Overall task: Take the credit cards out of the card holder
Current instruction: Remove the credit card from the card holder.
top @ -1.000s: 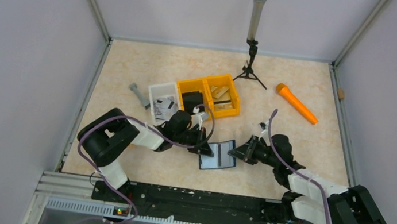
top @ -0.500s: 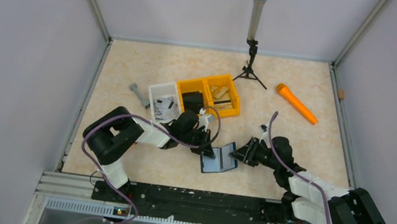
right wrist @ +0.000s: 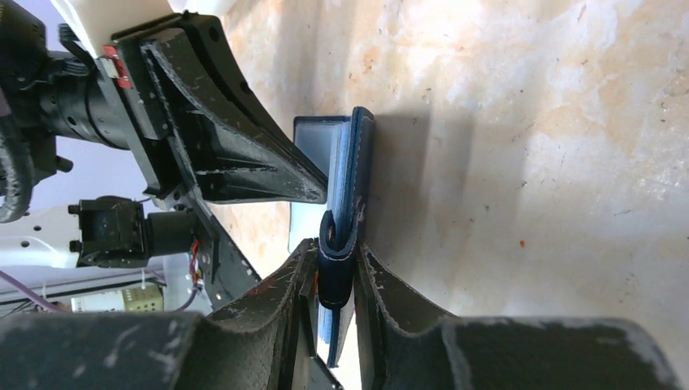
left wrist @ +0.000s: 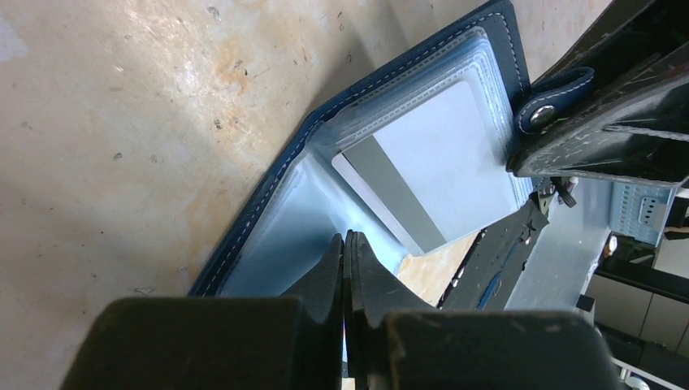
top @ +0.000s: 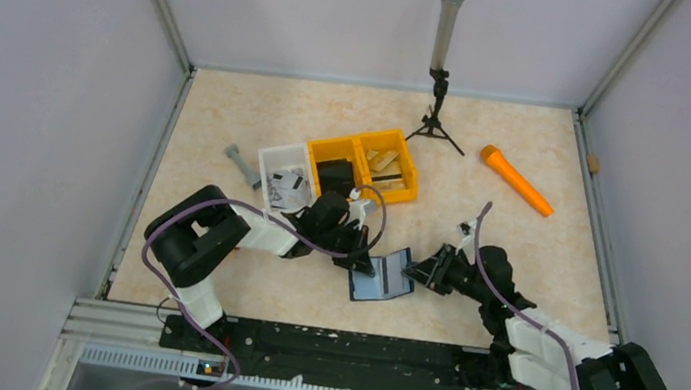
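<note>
navy-blue stitched folding card holder (top: pixel 382 273) lies open just in front of a yellow plastic two-compartment bin (top: pixel 391 199), a silvery-grey striped card (left wrist: pixel 439 162) in its clear right pocket. left gripper (left wrist: pixel 345 248) is pinched closed at the pale left flap; right gripper (right wrist: pixel 337 244) is part open around the snap-tab edge. the bin holds a black block (top: pixel 332 173) and pale pieces (top: pixel 384 163).

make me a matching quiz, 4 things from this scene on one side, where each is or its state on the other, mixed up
1 left hand
2 right hand
3 grey card
4 yellow bin

a part open at the card holder's navy cover
b beside the white tray
c shut, tips at the pale inner pocket
d tucked in a clear pocket

Pairs: 1-c, 2-a, 3-d, 4-b
</note>
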Motion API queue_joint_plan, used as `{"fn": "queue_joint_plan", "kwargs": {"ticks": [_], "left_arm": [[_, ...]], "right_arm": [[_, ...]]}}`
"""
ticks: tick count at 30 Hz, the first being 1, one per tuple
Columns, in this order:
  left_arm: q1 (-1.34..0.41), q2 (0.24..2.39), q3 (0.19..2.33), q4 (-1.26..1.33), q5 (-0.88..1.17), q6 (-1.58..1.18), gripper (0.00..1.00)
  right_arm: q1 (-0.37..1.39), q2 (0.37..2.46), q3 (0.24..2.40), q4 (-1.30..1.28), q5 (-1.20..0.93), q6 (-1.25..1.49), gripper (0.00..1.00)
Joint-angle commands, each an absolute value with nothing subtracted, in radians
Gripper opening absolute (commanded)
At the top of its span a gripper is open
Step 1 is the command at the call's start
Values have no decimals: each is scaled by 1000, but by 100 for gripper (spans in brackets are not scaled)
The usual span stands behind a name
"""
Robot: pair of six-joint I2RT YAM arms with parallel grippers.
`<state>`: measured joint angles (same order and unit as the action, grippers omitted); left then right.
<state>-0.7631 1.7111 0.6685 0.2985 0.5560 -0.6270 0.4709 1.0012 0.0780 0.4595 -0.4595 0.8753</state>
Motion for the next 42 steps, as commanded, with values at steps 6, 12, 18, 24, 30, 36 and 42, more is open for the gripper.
{"fn": "queue_joint_plan", "kwargs": {"ticks": [6,12,18,24,30,36,42], "left_arm": [[-773,1740,691,250,513,-589,0],[-776,1739,696,251,516,-589,0],[-778,1740,696,250,518,-589,0],[-778,1741,700,248,520,-588,0],[-778,1746,703,246,522,-588,0],[-779,1747,706,246,524,-589,0],[-781,1747,711,239,523,-588,0]], "right_arm": [[471,932,90,432,-420,863,13],[471,1011,110,443,-470,829,22],[471,1058,107,521,-502,859,29],[471,1054,115,500,-493,847,20],[471,1020,108,504,-487,859,31],[471,1043,125,496,-502,833,38],[471,1085,115,572,-524,864,41]]}}
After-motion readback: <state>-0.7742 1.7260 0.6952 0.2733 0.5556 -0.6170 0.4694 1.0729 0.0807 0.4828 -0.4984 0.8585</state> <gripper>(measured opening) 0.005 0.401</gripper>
